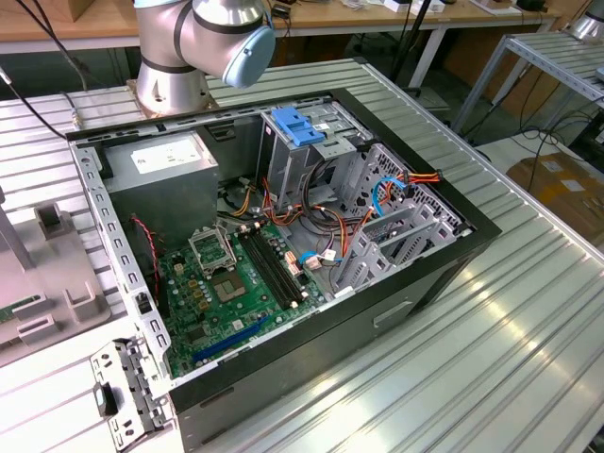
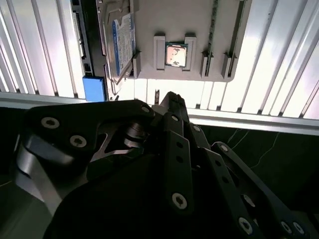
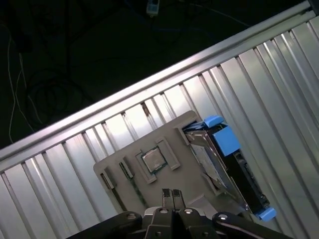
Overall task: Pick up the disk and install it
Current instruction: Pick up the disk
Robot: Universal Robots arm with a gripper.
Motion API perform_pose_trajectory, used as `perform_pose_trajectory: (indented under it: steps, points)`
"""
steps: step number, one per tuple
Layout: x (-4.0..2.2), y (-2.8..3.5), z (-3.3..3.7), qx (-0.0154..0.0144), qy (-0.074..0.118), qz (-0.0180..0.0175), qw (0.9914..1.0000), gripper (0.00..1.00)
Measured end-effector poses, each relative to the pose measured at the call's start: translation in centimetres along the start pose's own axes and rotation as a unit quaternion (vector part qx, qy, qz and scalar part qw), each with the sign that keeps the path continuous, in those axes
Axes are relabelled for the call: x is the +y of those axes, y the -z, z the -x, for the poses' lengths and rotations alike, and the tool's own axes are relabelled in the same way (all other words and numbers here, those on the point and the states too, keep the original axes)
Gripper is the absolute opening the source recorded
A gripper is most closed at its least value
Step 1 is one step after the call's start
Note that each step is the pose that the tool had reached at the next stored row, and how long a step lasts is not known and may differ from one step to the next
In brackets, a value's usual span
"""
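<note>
Second wrist view shows the pincer (image 2: 168, 98) hanging over the edge of the ribbed metal counter (image 2: 279, 59), with its two black fingers pressed together and nothing between them; the first wrist view gives the same, the tips (image 3: 172, 195) closed on each other.

The disk (image 2: 122, 42) is not yet taken. It sits at one end of a grey holder plate (image 2: 199, 20) on the counter, beside a small square processor chip (image 2: 176, 55) and a thin memory stick (image 2: 214, 35). In the first wrist view the disk (image 3: 214, 159) seems to stand on a long edge in its slot, a little leaning, with a blue rail (image 3: 222, 137) on its side; the pincer is near it but apart from it.

In the exterior view the open computer case (image 1: 415, 274) lies on the counter, close beside the holder plate (image 1: 57, 283); the grey power supply (image 1: 160, 165) and a blue latch piece (image 1: 297, 125) are inside.

I judge the disk as stiff and rather heavy for its size; its metal faces look smooth, so it may slip in a weak grip. It is probably sensitive to knocks. The best hold, I think, is across the two flat faces near the middle, so that it does not swing; the blue plastic rails may bend and are better left free.
</note>
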State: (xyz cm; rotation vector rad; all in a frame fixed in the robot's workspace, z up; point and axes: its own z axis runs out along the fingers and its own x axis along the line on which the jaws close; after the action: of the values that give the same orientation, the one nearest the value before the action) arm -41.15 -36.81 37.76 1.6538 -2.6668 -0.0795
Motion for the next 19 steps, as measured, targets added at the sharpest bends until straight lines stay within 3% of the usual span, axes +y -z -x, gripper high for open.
perform_pose_trajectory:
  steps: [4, 9, 12, 16, 19]
  points:
    - [0.0, 0.0, 0.0, 0.0008, 0.018, 0.0005, 0.99983, 0.11]
    - [0.0, 0.0, 0.0, 0.0023, 0.051, 0.0013, 0.99869, 0.11]
    - [0.0, 0.0, 0.0, 0.0035, 0.077, 0.0019, 0.99699, 0.11]
    - [0.0, 0.0, 0.0, 0.0043, 0.098, 0.0024, 0.99521, 0.11]
    - [0.0, 0.0, 0.0, 0.0051, 0.116, 0.0028, 0.99325, 0.11]
